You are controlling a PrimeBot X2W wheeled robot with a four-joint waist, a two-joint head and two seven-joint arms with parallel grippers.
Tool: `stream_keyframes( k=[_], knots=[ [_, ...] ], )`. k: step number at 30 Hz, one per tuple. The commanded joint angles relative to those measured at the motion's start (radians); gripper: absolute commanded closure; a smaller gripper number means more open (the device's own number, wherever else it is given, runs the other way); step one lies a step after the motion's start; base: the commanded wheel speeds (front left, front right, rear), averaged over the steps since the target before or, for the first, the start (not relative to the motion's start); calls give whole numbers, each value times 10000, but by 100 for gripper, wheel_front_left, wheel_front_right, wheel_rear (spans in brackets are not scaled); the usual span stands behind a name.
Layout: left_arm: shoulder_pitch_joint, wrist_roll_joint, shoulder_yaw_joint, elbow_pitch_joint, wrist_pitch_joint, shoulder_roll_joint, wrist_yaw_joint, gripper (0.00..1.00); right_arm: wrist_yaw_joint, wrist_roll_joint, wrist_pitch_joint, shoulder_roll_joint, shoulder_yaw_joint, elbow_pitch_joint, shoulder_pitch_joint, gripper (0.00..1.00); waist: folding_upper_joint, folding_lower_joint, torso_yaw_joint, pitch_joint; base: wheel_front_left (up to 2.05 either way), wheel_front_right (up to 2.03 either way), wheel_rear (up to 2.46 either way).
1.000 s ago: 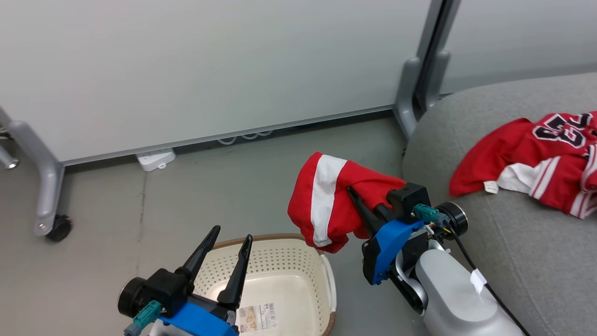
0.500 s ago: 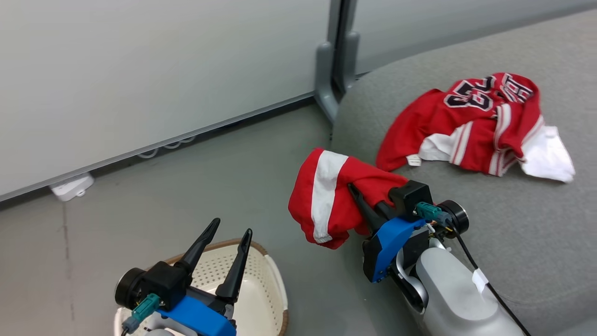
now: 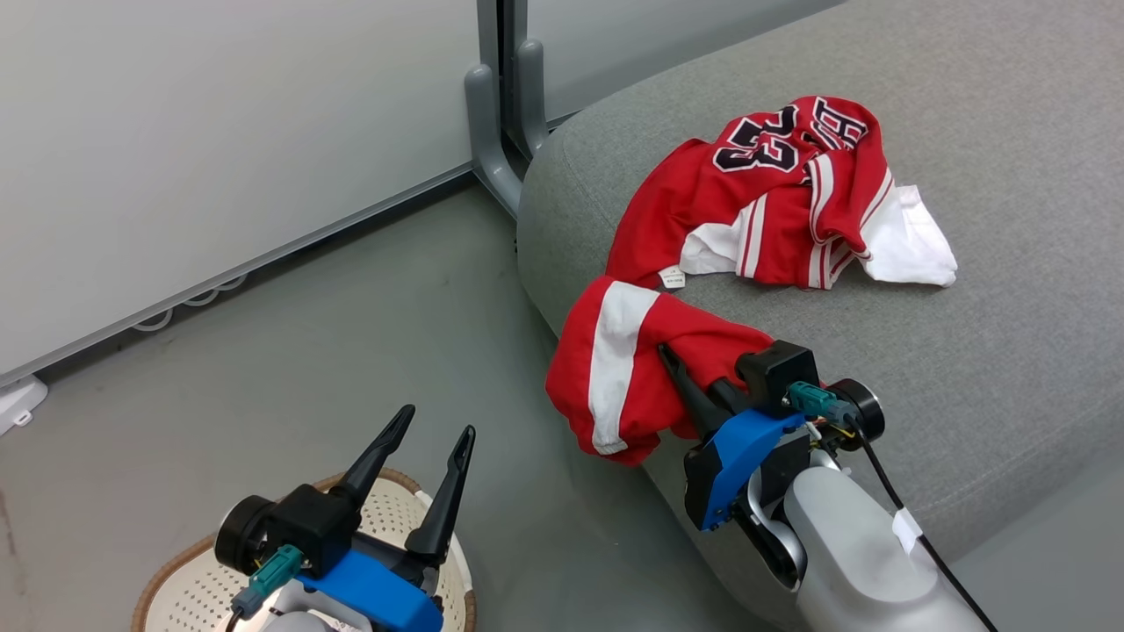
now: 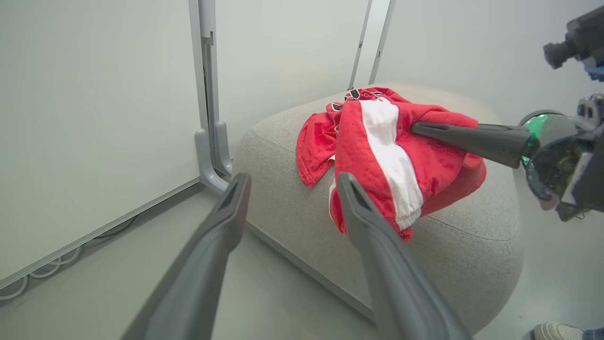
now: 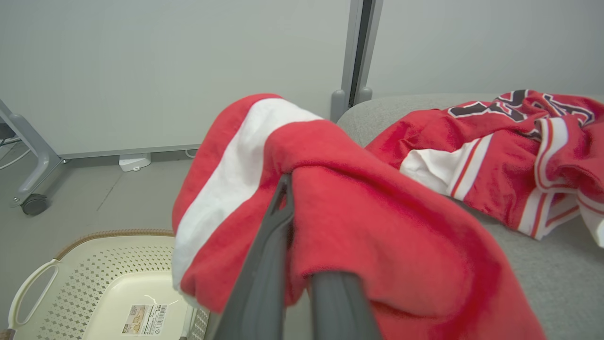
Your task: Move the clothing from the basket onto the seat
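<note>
Right hand, mid-frame in head view, was clenched on the red shorts. The cloth was bunched and hung off the seat edge, partly over the floor. It was probably held high so the drape cleared the cushion lip. Jersey lay crumpled on the seat, upper right, close behind the shorts. Left hand, lower left, was spread wide and grasped nothing. It hung over the basket, likely parked out of the way. In the right wrist view, what showed of the basket held just a label. My guess: last garment, mid-carry. It needed to go further inward before release, or it could slide off the edge.
</note>
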Motion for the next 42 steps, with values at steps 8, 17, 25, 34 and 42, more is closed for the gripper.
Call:
stream_keyframes(
  k=[8,17,25,34,42],
  knots=[
    [-157,-50,-83,68,-33,98,-15,0,-7,51,-108,59,-94,93,-16,100,-1,0,-73,27,0,0,0],
    [-275,-83,-258,100,-33,154,-15,0,-9,168,-59,67,-412,87,-57,100,-1,0,174,119,0,0,0],
    [-713,24,-568,-17,-33,276,-16,0,-7,486,547,-811,-1561,-31,-1331,100,-1,0,563,751,0,0,0],
    [-2113,109,-1534,-285,-33,564,-16,0,-9,1010,1287,-2815,-3591,-361,-3314,100,-1,0,1578,2528,0,0,0],
    [-3396,186,-2247,-846,-32,958,-14,0,-7,744,1541,-4459,-6016,-731,-4387,100,-1,0,2491,4357,0,0,0]
  ],
)
